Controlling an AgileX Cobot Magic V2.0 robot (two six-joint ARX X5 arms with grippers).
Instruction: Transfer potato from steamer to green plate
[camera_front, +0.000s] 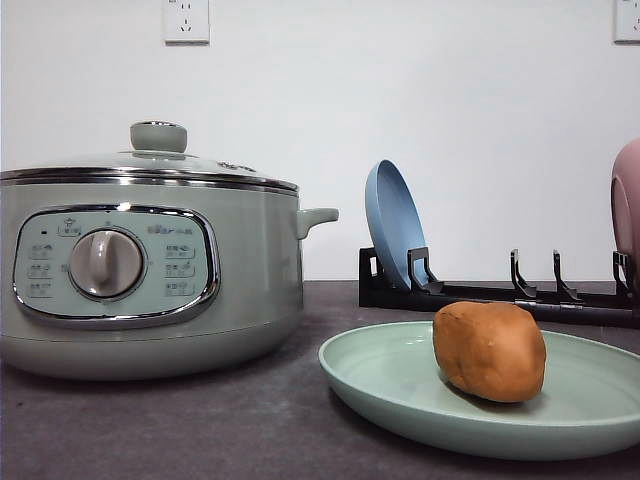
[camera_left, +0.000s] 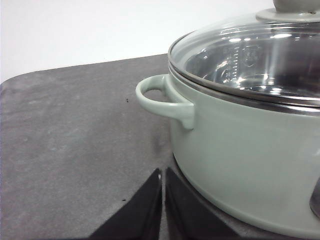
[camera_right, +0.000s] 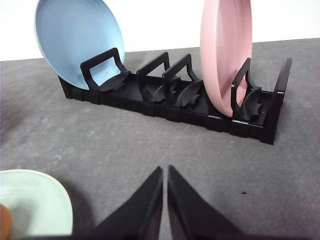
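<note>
Steamer (camera_front: 150, 270) control panel (camera_front: 115, 265): small pale markings ring the dial (camera_front: 106, 263), too small to read. Faint graduation marks show inside the pot through the glass lid (camera_left: 250, 55), illegible. No other lettering legible anywhere.

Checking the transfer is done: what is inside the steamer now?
Through the glass lid of the steamer, the left wrist view shows bare shiny metal inside and no food. The lower part of the pot is hidden. The potato lies on the green plate.
</note>
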